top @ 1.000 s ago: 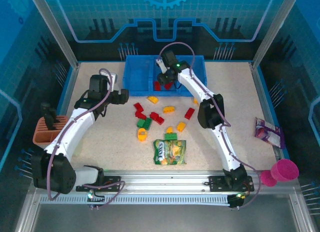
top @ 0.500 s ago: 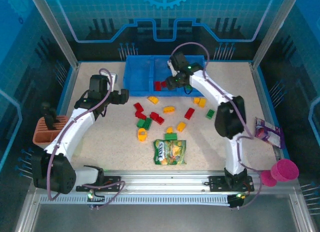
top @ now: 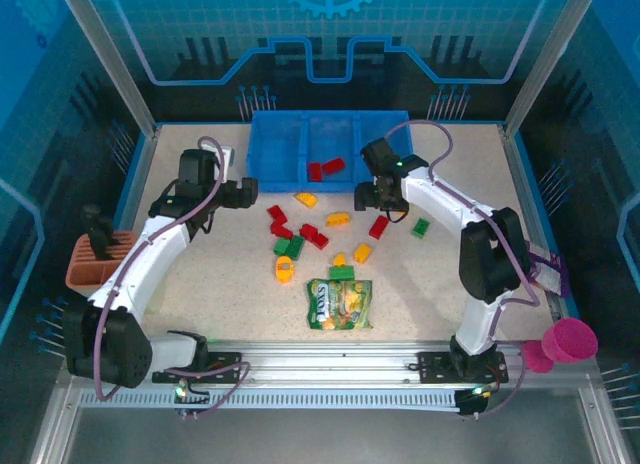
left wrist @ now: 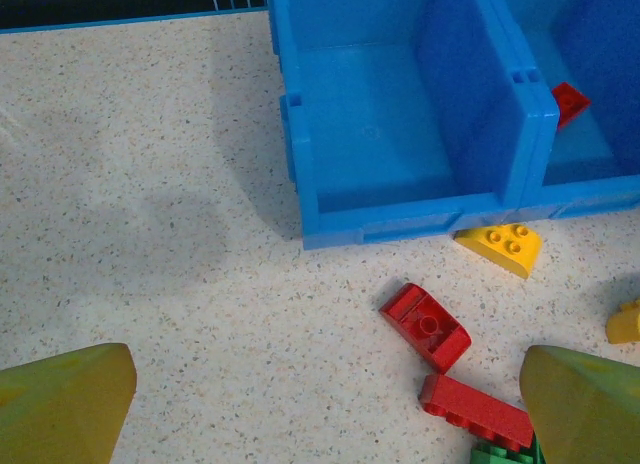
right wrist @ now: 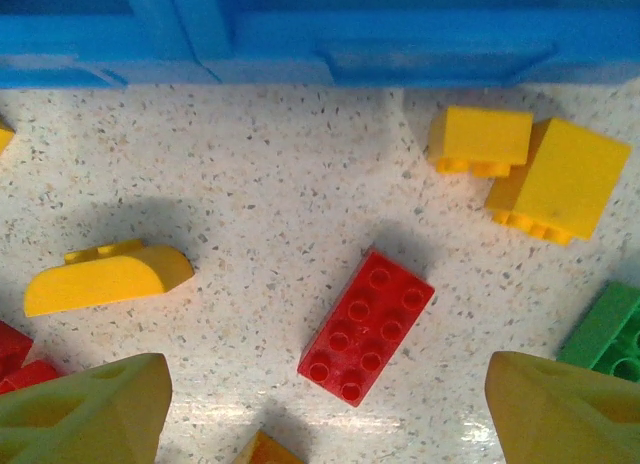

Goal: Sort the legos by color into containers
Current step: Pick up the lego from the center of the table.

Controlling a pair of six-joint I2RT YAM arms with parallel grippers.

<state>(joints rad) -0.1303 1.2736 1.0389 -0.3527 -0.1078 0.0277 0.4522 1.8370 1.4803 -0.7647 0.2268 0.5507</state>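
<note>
The blue tray stands at the back with three compartments; two red legos lie in the middle one, and the left one is bare. Several red, yellow and green legos are scattered in front of it. My right gripper is open and hovers over a red eight-stud brick, with two yellow blocks and a green one nearby. My left gripper is open above bare table, left of a red lego and a yellow wedge.
A green-yellow candy bag lies near the front among the legos. An orange-brown basket sits at the left edge. A pink cup and a purple packet are at the right edge.
My right gripper has swung out of the tray's middle compartment, to the right and toward the front, and now hangs over the table's legos. The left arm has not moved.
</note>
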